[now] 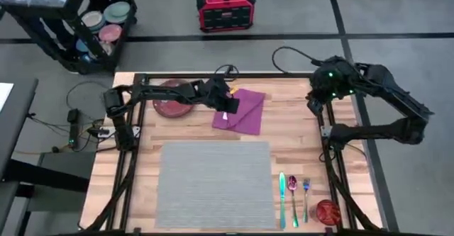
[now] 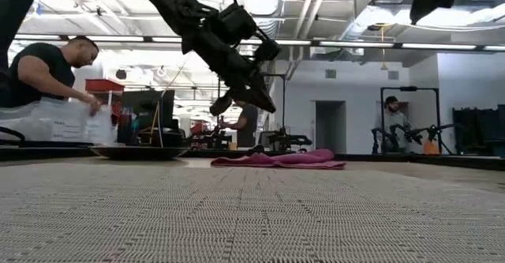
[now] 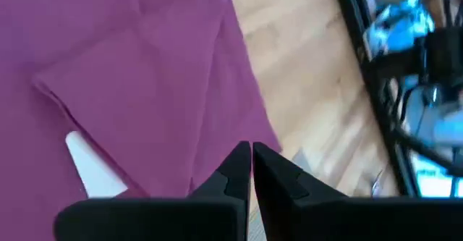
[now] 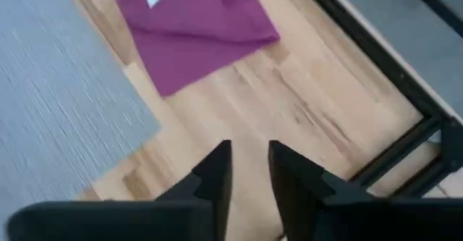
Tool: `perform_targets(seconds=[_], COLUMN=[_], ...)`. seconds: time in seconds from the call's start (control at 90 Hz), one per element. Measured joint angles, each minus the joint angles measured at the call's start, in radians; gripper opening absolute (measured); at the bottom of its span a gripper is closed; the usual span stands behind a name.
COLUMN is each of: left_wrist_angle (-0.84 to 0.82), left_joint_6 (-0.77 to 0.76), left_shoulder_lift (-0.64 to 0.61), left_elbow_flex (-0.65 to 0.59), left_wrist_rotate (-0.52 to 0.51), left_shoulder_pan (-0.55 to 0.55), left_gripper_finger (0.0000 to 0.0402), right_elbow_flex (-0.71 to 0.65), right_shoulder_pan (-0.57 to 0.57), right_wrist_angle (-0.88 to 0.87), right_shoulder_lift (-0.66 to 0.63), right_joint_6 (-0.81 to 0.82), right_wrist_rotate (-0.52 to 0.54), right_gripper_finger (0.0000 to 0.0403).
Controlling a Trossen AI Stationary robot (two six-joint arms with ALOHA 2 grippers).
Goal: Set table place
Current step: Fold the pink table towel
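With its fingers pressed together, the left gripper (image 1: 231, 110) hung over the purple napkin (image 1: 241, 111), which looked limp and light, best pinched at a folded edge.

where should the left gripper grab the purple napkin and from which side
Best guess: a corner or loose folded edge of the purple napkin, pinched from straight above. It lies flat and folded on the table, so only its edges offer anything to pinch. The left gripper hovers over the plate-side edge, fingers shut; it would need to open first. The right gripper waits off to the side.
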Motion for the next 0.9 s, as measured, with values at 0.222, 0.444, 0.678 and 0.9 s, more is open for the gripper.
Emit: perform_targets(seconds=[0.222, 0.444, 0.678, 0.9], left_wrist_angle=[-0.084, -0.067, -0.069, -0.069], left_joint_6=[0.133, 0.074, -0.001, -0.022], left_shoulder_lift=[0.005, 0.021, 0.103, 0.145], left_elbow_flex=[0.000, 0.000, 0.023, 0.036], left_wrist_rotate=[-0.018, -0.122, -0.120, -0.120], left_shoulder_pan=[0.024, 0.039, 0.033, 0.025], left_gripper_finger=[0.0067, 0.0126, 0.0160, 0.0169], right_elbow_flex=[-0.040, -0.083, -0.095, -0.094], right_shoulder_pan=[-0.009, -0.030, -0.032, -0.032], right_wrist_angle=[-0.022, -0.022, -0.008, -0.015], right_shoulder_lift=[-0.014, -0.014, -0.016, -0.035], right_joint_6=[-0.019, -0.038, -0.047, -0.024], right_wrist_rotate=[0.001, 0.002, 0.001, -0.024], right_gripper_finger=[0.0147, 0.0164, 0.0164, 0.0164])
